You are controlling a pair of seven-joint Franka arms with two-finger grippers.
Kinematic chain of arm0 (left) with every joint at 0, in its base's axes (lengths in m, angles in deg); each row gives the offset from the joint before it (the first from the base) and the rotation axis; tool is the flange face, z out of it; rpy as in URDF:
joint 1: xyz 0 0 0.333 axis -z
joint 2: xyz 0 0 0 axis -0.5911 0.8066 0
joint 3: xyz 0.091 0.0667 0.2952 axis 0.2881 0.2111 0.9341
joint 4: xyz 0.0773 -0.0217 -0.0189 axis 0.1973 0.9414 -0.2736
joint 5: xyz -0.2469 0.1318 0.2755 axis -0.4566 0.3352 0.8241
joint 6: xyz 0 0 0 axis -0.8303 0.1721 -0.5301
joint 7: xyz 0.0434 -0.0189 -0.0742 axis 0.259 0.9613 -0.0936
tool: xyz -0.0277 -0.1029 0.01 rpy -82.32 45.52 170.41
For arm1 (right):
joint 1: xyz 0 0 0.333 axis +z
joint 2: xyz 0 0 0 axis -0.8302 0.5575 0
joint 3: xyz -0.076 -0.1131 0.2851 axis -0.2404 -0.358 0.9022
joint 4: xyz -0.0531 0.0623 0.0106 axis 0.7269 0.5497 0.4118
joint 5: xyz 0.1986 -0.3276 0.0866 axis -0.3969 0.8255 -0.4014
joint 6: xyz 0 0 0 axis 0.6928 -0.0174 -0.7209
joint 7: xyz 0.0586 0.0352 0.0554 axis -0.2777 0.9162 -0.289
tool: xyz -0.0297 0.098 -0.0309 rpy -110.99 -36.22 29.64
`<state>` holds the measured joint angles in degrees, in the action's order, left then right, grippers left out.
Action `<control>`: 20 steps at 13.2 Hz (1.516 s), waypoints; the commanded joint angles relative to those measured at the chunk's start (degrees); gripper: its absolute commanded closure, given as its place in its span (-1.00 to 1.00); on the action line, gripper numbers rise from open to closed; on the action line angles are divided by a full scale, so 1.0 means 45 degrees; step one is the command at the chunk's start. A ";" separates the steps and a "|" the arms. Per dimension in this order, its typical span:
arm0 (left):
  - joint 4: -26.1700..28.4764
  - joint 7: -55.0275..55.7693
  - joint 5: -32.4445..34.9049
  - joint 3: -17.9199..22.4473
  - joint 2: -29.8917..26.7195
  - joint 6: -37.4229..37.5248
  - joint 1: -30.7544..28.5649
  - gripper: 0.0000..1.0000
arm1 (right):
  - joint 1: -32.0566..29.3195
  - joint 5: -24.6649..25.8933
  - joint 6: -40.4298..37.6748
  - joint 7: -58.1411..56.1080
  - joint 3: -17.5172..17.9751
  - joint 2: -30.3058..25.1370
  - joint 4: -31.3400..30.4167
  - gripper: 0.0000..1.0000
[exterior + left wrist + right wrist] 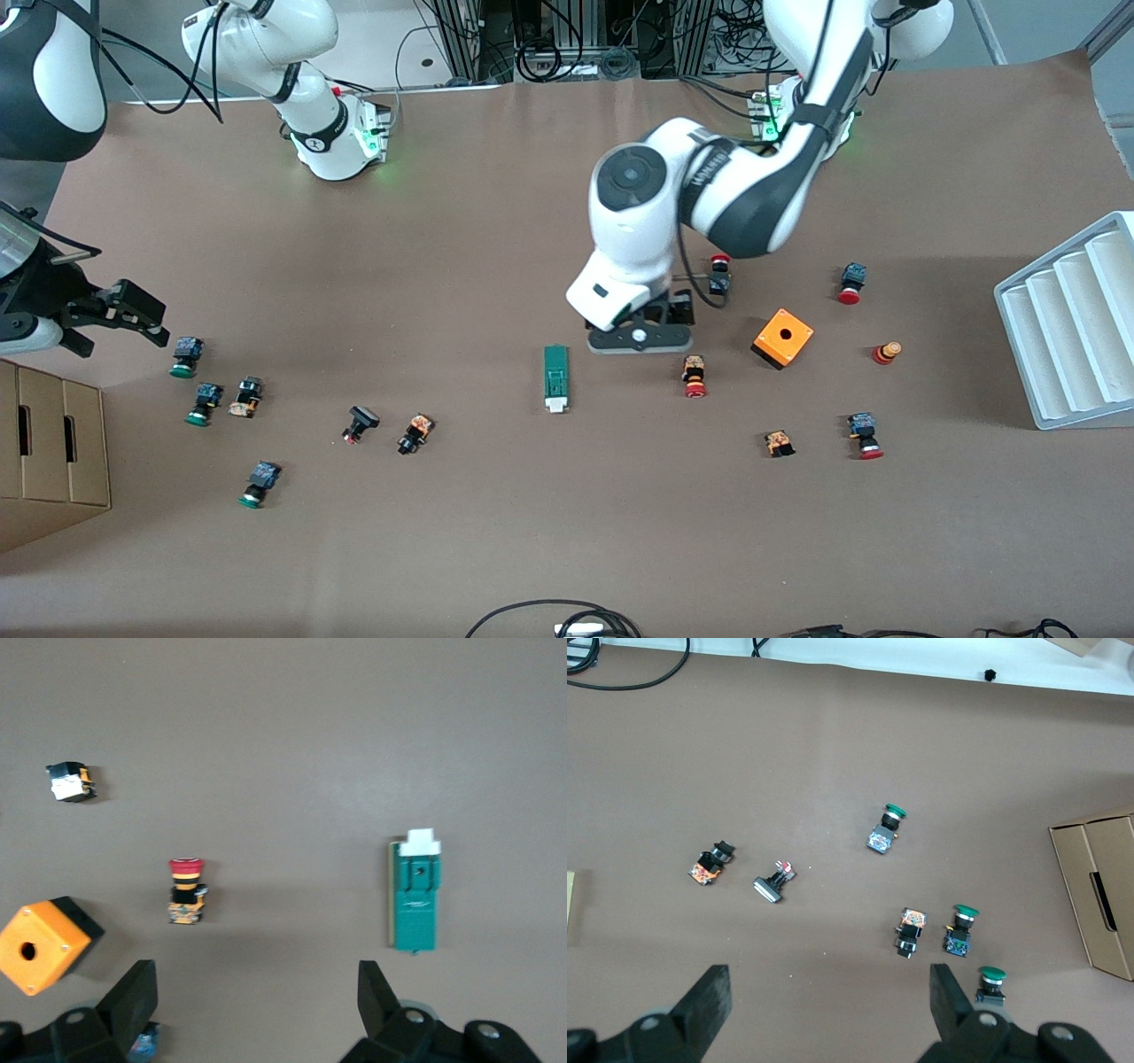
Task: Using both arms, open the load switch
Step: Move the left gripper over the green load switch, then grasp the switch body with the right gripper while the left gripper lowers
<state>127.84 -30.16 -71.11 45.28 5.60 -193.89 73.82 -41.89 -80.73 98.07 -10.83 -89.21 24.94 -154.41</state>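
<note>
Front view: the load switch [555, 378], a slim dark-green bar with a small white tab at its end nearer the camera, lies flat on the brown table [567, 532], roughly mid-table. The left gripper [640, 337] hangs just beside it, toward the left arm's end, jaws spread wide and holding nothing. The right gripper [120, 315] waits well away from the switch at the right arm's end of the table, jaws also spread and empty. An orange box [783, 338] with a hole in its top sits past the left gripper from the switch. Small push buttons lie scattered on both sides of the switch. A white ridged tray [1067, 323] and cardboard boxes [49, 447] stand at opposite table ends; nothing can be seen inside either.

Left wrist view: the switch [415, 895] lies apart from the open fingers [376, 997], white tab pointing away from them. A red-capped button [185, 890] stands between the switch and the orange box [40, 943].

Right wrist view: green-capped and other buttons [887, 827] and the cardboard box [1099, 895]; the switch is not seen.

Judgement: the switch looks like light, rigid, smooth plastic, likely to slide. One gripper should pinch the green body across its long sides; the other should take the white tab.
</note>
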 commanded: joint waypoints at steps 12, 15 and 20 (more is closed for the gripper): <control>0.1028 0.9484 0.6904 -0.0161 0.0882 -0.3146 0.3542 -1.00 | 0.0022 0.0292 0.0018 0.0187 -0.0047 0.0075 0.0022 -1.00; 0.1166 1.2937 0.9439 -0.0277 0.1408 -0.3107 0.4030 -1.00 | 0.0061 0.0292 -0.0312 0.0188 -0.0047 0.0114 0.0003 -1.00; 0.1225 1.6439 1.3135 -0.1330 0.2346 -0.1355 0.4071 -1.00 | 0.0528 0.0292 -0.0939 0.0110 -0.0008 0.0661 -0.0017 -1.00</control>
<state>133.43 38.91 -17.06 41.04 14.77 -203.80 91.98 -41.15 -80.73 94.72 -10.80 -89.10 26.74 -154.92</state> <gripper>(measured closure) 0.000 0.000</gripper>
